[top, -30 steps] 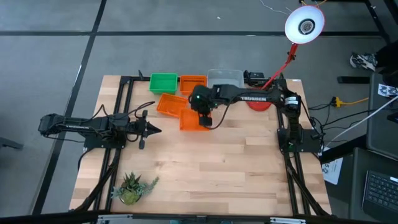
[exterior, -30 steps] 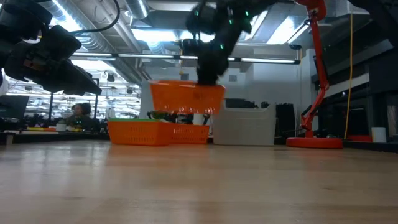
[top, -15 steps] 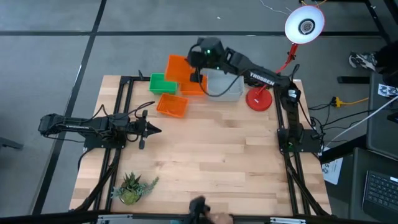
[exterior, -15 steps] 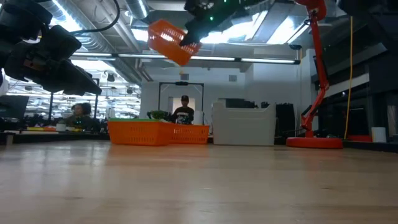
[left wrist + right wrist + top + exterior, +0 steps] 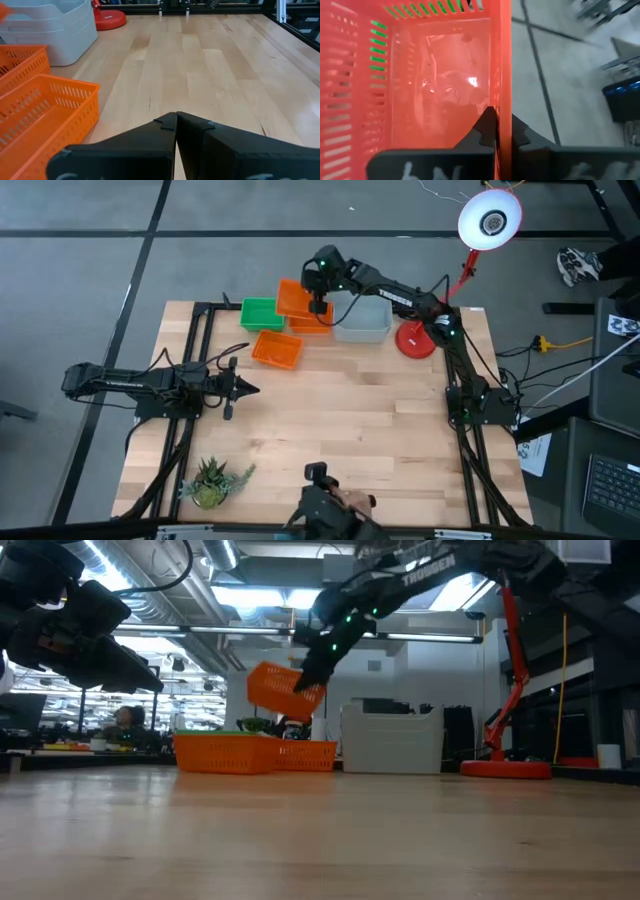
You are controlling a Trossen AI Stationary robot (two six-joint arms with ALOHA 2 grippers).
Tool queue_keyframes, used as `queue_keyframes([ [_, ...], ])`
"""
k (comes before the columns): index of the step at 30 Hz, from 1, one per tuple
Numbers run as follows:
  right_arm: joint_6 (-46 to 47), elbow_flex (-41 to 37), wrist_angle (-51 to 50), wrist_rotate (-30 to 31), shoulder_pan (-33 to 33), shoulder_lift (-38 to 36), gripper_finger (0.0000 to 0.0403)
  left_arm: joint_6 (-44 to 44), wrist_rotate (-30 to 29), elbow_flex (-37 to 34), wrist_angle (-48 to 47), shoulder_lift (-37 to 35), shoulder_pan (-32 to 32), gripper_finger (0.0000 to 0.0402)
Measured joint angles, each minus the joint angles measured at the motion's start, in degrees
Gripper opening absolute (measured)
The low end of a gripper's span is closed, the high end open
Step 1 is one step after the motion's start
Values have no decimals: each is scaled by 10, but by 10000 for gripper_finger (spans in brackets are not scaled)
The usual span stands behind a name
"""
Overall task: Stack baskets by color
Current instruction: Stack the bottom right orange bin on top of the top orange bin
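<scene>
Your right gripper (image 5: 318, 304) is clamped on a tilted orange slatted plastic basket's (image 5: 296, 298) rim; the orange basket to receive it (image 5: 309, 321) lies directly below. Left gripper (image 5: 247, 389) closed, empty, farther off.

One camera looks straight down on the table (image 5: 330, 430), another level across it, both catching the lifted orange basket (image 5: 283, 690) seen close by the right wrist

"TROSSEN" in white on the right arm (image 5: 430, 565).

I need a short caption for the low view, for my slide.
Right gripper holds a tilted orange basket above other orange baskets on the table.
</scene>
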Motion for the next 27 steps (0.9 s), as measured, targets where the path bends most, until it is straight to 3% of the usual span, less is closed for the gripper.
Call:
queue_keyframes([
  [15,-26,0,-119,77,0,22,0,0,0,0,0,0,0,0],
  [27,-15,0,-133,72,1,22,0,0,0,0,0,0,0,0],
])
